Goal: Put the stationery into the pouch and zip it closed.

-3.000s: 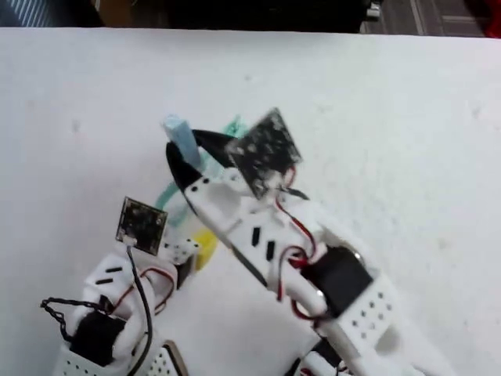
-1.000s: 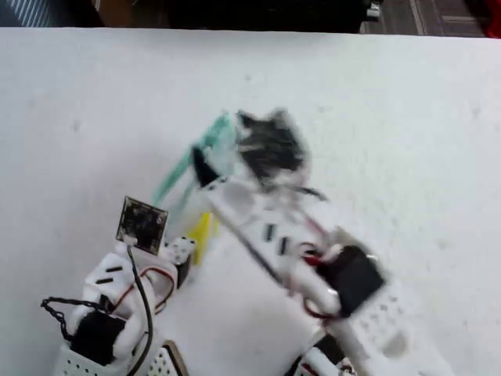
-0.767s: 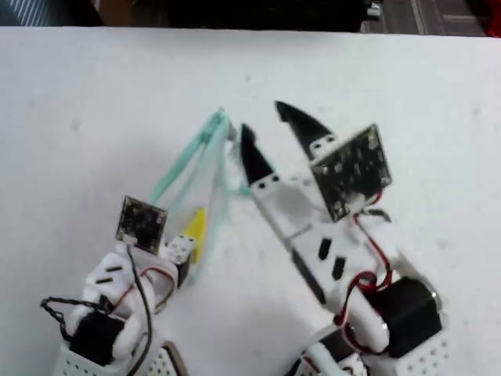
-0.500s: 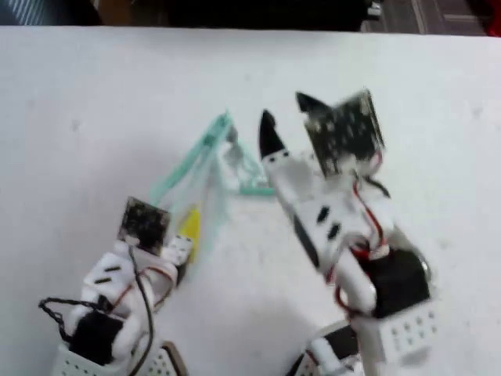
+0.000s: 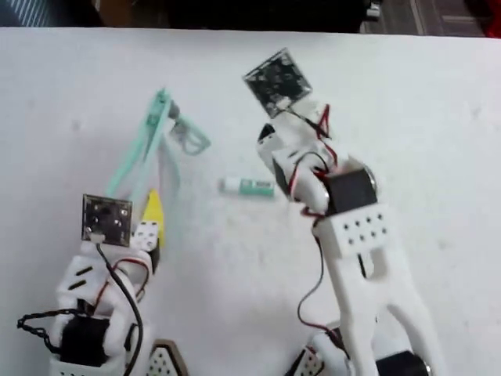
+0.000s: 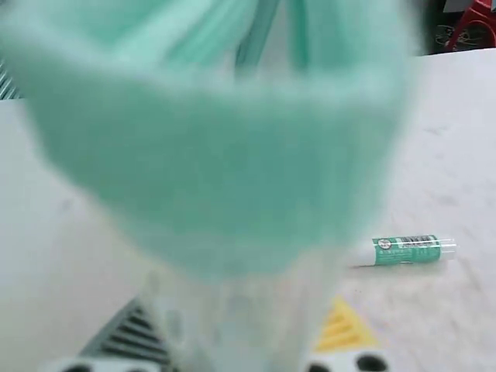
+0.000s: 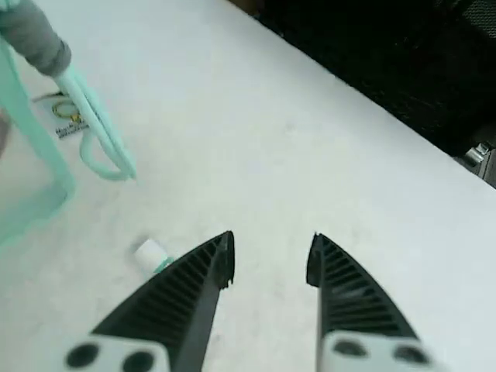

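Observation:
A translucent mint-green pouch (image 5: pixel 145 149) hangs tilted over the table, its lower end in my left gripper (image 5: pixel 151 223), which is shut on it beside a yellow finger (image 6: pixel 345 329). Up close the pouch (image 6: pixel 217 147) blocks most of the left wrist view. A green-and-white glue stick (image 5: pixel 246 186) lies flat on the table between the arms, also seen past the pouch as the glue stick (image 6: pixel 403 248). My right gripper (image 7: pixel 270 260) is open and holds nothing, just above the table, with the glue stick's white end (image 7: pixel 149 252) beside one finger. The pouch's zipper loop (image 7: pixel 101 147) hangs farther off.
The white table (image 5: pixel 407 117) has free room to the right and toward the back. The dark far edge (image 5: pixel 235 19) runs along the rear. The right arm's body (image 5: pixel 352 235) reaches in from the front.
The left gripper has swung the pouch left. The right arm has drawn away from the pouch with its gripper open, and the glue stick now lies on the table.

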